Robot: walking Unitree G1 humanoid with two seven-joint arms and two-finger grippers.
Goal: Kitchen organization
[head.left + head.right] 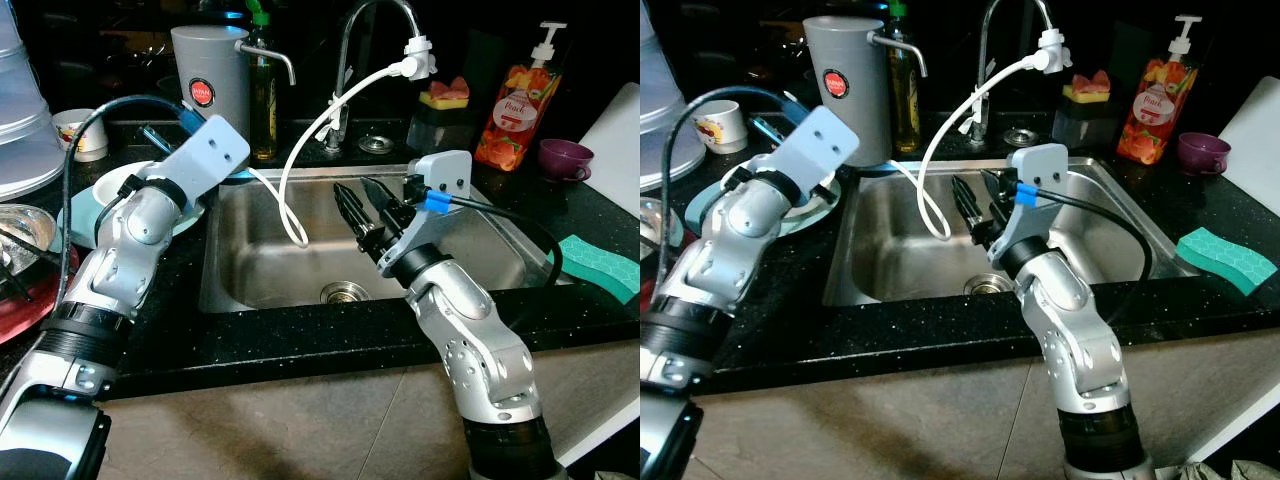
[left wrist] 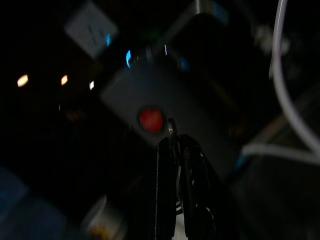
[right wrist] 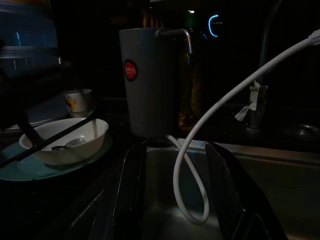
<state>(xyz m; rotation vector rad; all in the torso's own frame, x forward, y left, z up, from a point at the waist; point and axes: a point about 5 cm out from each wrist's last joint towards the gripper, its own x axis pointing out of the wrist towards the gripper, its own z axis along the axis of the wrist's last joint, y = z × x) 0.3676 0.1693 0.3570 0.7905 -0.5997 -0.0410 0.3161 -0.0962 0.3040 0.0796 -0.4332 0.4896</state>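
right gripper [image 1: 362,207] fingers apart over sink [image 1: 480,262]; left gripper [image 2: 176,165] dim, fingers together near grey canister [image 1: 210,75].

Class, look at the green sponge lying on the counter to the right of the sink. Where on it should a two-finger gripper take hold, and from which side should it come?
Grip the green sponge across its two long edges near the middle, coming down from above. It lies flat on the black counter, so its sides are free while its underside is not. The right gripper, open over the sink, is probably the nearer one.
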